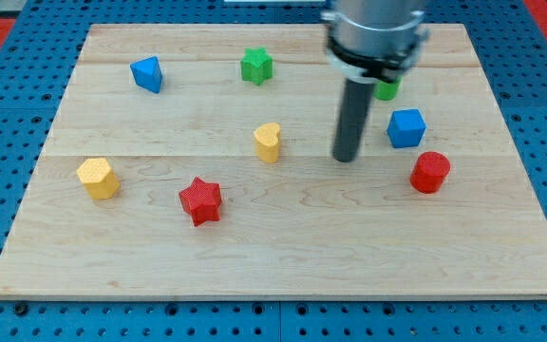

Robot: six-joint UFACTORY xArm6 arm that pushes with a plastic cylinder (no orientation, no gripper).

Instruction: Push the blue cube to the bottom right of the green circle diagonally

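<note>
The blue cube [405,127] sits at the board's right side. The green circle [387,90] lies just above it and slightly left, mostly hidden behind the arm's grey body. My tip [346,159] rests on the board to the left of the blue cube and slightly below it, apart from it by a small gap. The rod rises straight up from the tip into the arm at the view's top.
A red cylinder [430,172] lies below and right of the blue cube. A yellow heart-like block [268,142] sits left of my tip. A green star [255,66], a blue triangular block [147,73], a yellow hexagon [97,178] and a red star [200,199] lie farther left on the wooden board [273,256].
</note>
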